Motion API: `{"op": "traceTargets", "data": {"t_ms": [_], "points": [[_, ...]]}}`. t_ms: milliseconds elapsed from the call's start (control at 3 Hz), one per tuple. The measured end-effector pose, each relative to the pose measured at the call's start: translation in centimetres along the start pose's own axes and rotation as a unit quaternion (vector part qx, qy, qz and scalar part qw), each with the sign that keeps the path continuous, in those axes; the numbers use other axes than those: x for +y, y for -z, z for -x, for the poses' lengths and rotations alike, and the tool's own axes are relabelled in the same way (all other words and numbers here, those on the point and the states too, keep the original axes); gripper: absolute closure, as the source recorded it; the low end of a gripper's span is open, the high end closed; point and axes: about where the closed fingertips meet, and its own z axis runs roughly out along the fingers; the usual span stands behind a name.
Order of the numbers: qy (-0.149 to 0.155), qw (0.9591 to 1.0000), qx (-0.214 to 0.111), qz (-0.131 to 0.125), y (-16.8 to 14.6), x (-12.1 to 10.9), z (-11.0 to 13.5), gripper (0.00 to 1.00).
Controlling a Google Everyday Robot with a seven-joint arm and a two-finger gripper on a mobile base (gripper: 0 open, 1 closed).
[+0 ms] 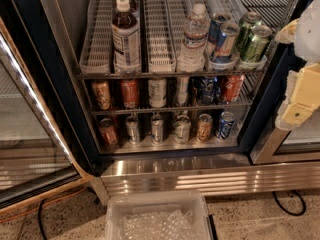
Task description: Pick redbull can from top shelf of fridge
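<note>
The fridge (172,171) stands open, with a dark frame and a ribbed steel base. Its top shelf (97,44) is a pale wire rack split into narrow lanes. Two redbull cans stand in one lane right of the middle: the front redbull can (226,40) at the shelf's front edge, the second redbull can (217,25) right behind it. My gripper (299,96), cream and white, hangs at the right edge of the view, outside the fridge, to the right of and slightly lower than the cans. It holds nothing that I can see.
Two green cans (254,40) stand right of the redbull cans, a water bottle (194,36) to their left, a dark bottle (126,39) further left. Lower racks (170,108) hold several small cans. The glass door (30,134) swings open at left. A clear bin (157,216) sits on the floor.
</note>
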Motion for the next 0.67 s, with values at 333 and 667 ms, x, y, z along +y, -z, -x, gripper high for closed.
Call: {"op": "traceTargets", "data": {"t_ms": [333, 667], "points": [[0.0, 1.0, 0.0, 0.0, 0.0, 0.0, 0.0, 0.0], [-0.011, 0.9996, -0.025, -0.008, -1.3, -0.6, 1.1, 0.0]]}}
